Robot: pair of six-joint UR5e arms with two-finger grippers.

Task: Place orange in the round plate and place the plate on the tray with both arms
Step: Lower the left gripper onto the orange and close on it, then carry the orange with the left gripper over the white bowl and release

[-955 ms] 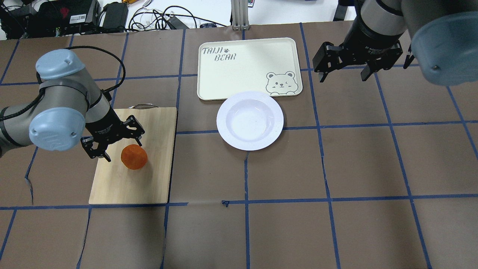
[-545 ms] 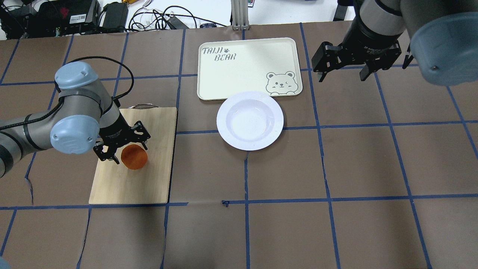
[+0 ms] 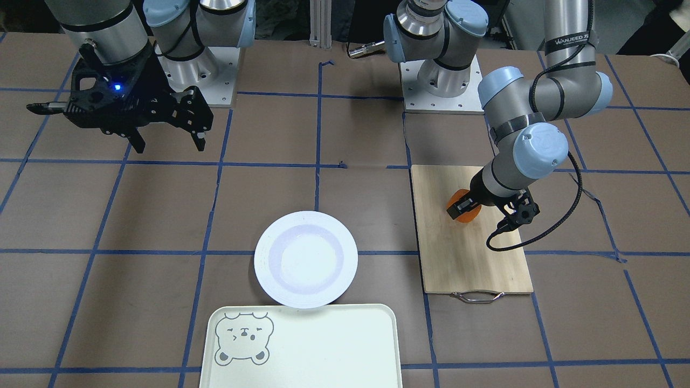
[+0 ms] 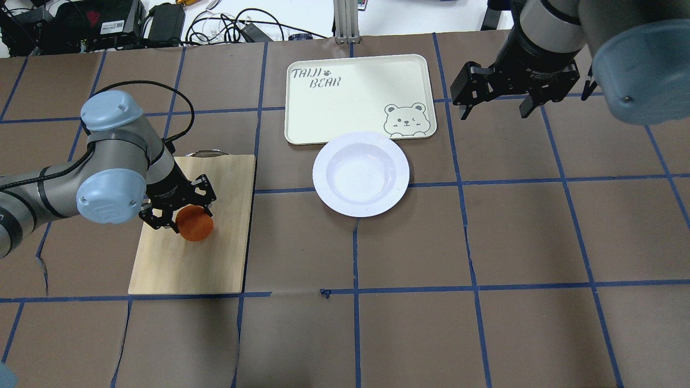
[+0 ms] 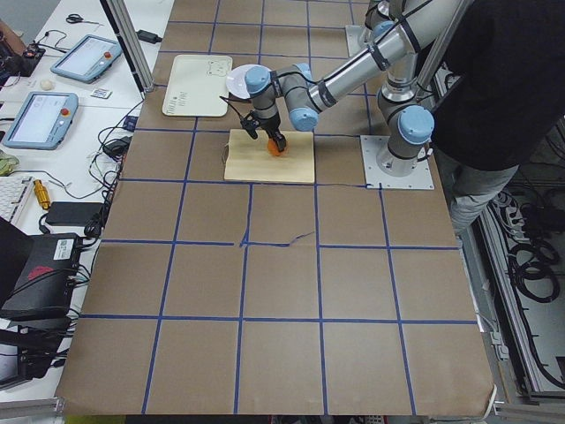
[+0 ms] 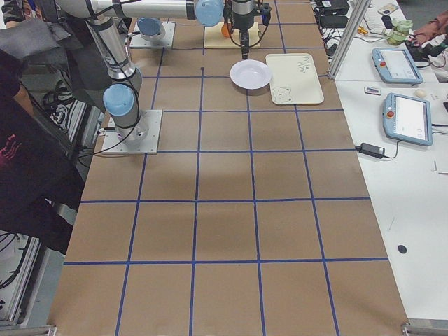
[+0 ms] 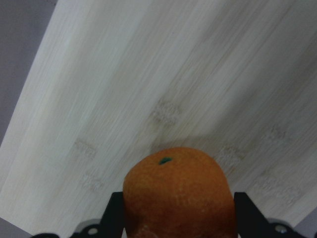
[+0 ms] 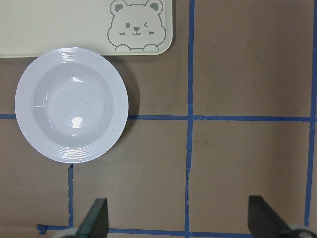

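We see the left hand (image 4: 180,215) low over the bamboo cutting board (image 4: 192,258), its fingers spread either side of the orange (image 4: 194,224), elbow bent back toward nine o'clock. The left wrist view alone shows the fruit's green stem dot between the fingers. The right hand (image 4: 493,105) hangs spread above the counter (image 4: 539,231); its camera shows the round plate (image 8: 72,104) just touching the tray (image 8: 59,29) at twelve o'clock.

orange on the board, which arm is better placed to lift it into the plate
Left. The left pincer already straddles the orange on the cutting board, while the right pincer hangs open far off, beyond the round plate.
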